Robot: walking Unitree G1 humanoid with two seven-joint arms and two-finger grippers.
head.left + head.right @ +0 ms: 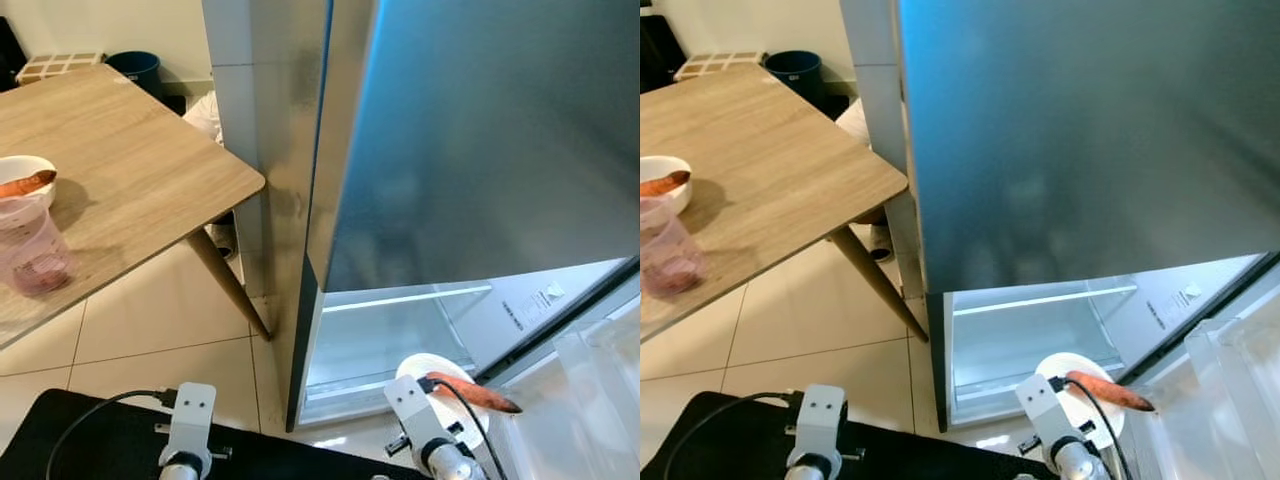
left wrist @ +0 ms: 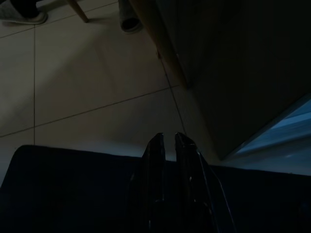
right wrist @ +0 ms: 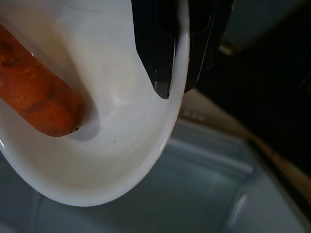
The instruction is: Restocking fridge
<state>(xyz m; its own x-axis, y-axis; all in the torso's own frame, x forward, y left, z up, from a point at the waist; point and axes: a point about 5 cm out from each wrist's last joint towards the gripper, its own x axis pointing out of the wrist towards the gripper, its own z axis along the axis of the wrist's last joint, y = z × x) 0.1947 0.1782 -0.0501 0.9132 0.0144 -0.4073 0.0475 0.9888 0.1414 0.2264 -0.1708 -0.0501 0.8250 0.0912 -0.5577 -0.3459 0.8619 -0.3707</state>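
A white bowl (image 3: pixel 112 160) with an orange carrot (image 3: pixel 36 94) in it is held by its rim in my right gripper (image 3: pixel 177 87), one finger inside and one outside. In the eye views this bowl (image 1: pixel 1072 364) and carrot (image 1: pixel 1110 392) hang low in front of the fridge's open lower compartment (image 1: pixel 385 335), whose inside is lit and bare. The steel upper door (image 1: pixel 480 140) is shut. My left gripper (image 2: pixel 167 138) hangs idle over the floor, fingers together.
The open lower door with its clear shelf (image 1: pixel 590 385) stands to the right. A wooden table (image 1: pixel 130 170) at left carries another bowl with a carrot (image 1: pixel 25 180) and a pink container (image 1: pixel 35 255). Its leg (image 1: pixel 225 280) stands near the fridge. A blue bin (image 1: pixel 135 68) sits behind.
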